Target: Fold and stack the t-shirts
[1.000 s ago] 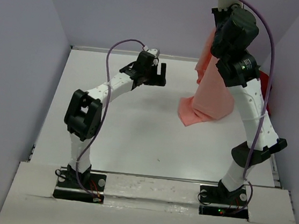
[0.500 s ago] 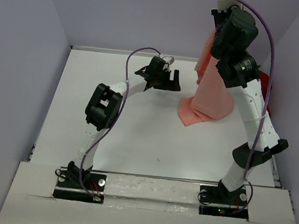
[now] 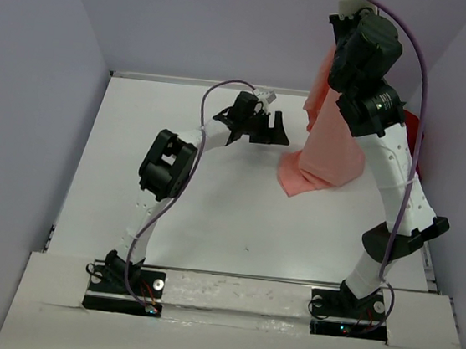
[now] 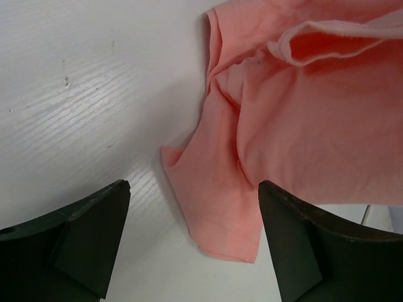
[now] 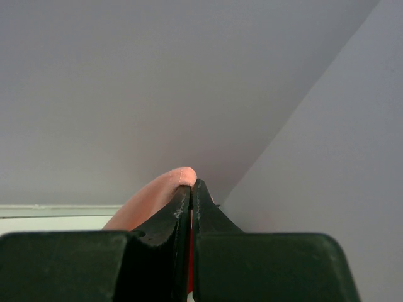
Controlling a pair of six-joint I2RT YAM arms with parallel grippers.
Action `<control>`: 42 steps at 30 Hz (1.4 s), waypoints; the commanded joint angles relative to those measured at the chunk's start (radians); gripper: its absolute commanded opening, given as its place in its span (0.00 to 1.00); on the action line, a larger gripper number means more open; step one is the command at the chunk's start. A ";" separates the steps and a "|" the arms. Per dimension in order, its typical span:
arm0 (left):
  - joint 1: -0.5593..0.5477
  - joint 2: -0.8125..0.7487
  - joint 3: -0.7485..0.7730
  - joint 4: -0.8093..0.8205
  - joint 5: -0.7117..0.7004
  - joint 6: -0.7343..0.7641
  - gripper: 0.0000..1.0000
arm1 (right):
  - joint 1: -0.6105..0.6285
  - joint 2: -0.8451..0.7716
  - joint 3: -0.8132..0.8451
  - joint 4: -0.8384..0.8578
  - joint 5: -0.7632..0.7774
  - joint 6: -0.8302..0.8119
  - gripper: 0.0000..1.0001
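Observation:
A salmon-pink t-shirt (image 3: 333, 127) hangs from high at the back right, its lower end bunched on the white table (image 3: 212, 214). My right gripper (image 5: 191, 189) is shut on its top edge, where pink cloth (image 5: 160, 192) bulges beside the fingertips. My left gripper (image 3: 273, 131) is open just left of the shirt's lower end. In the left wrist view a pointed corner of the shirt (image 4: 227, 226) lies flat on the table between the two black fingers (image 4: 82, 233), touching neither. A dark red t-shirt (image 3: 413, 128) peeks out behind the right arm.
Grey-violet walls close in the table on the left, back and right. The raised right arm (image 3: 394, 168) stands between the hanging shirt and the right wall. A purple cable (image 3: 420, 86) loops along that arm.
My left arm has stretched to the right, bringing its open gripper from mid-table up to the shirt's lower corner. The right arm and the hanging shirt have stayed still.

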 commanded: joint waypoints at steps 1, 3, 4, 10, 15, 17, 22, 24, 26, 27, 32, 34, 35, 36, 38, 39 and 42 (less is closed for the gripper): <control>-0.008 0.027 0.034 0.075 0.094 -0.058 0.92 | 0.004 -0.025 0.022 0.057 0.004 -0.013 0.00; -0.011 0.047 0.037 0.072 0.088 -0.066 0.91 | 0.004 -0.032 0.019 0.057 0.003 -0.008 0.00; -0.013 0.055 0.042 0.073 0.092 -0.068 0.90 | 0.004 -0.032 0.019 0.057 0.003 -0.014 0.00; -0.025 0.110 0.063 0.086 0.103 -0.098 0.87 | 0.004 -0.025 0.021 0.058 0.003 -0.014 0.00; -0.031 0.145 0.088 0.087 0.108 -0.117 0.82 | 0.004 -0.016 0.016 0.055 0.006 -0.010 0.00; -0.036 0.148 0.088 0.095 0.111 -0.120 0.80 | 0.004 -0.016 0.013 0.055 0.007 -0.011 0.00; -0.036 0.162 0.097 0.092 0.111 -0.127 0.68 | 0.004 -0.019 0.013 0.054 0.009 -0.011 0.00; -0.036 0.153 0.083 0.090 0.103 -0.124 0.62 | 0.004 -0.024 0.007 0.054 0.007 -0.011 0.00; -0.035 0.141 0.074 0.071 0.079 -0.106 0.46 | 0.004 -0.027 -0.005 0.054 0.009 -0.008 0.00; -0.036 0.128 0.071 0.058 0.070 -0.098 0.41 | 0.004 -0.028 -0.011 0.052 0.007 -0.010 0.00; -0.028 0.062 0.028 0.026 0.025 -0.069 0.07 | 0.004 -0.032 -0.030 0.051 0.009 0.001 0.00; -0.022 0.018 0.003 0.014 0.005 -0.069 0.00 | 0.004 -0.032 -0.030 0.046 0.006 0.001 0.00; -0.019 0.001 -0.006 0.009 -0.012 -0.058 0.00 | 0.004 -0.035 -0.033 0.048 0.006 0.004 0.00; -0.018 -0.038 -0.024 -0.006 -0.029 -0.054 0.00 | 0.004 -0.039 -0.036 0.046 0.006 0.007 0.00; -0.018 -0.091 -0.029 -0.052 -0.084 -0.025 0.00 | 0.004 -0.042 -0.041 0.046 0.009 0.007 0.00; -0.016 -0.124 -0.035 -0.075 -0.146 -0.012 0.00 | 0.004 -0.051 -0.045 0.044 0.009 0.012 0.00; -0.015 -0.278 -0.040 -0.190 -0.311 0.052 0.00 | 0.004 -0.070 -0.061 0.038 0.013 0.022 0.00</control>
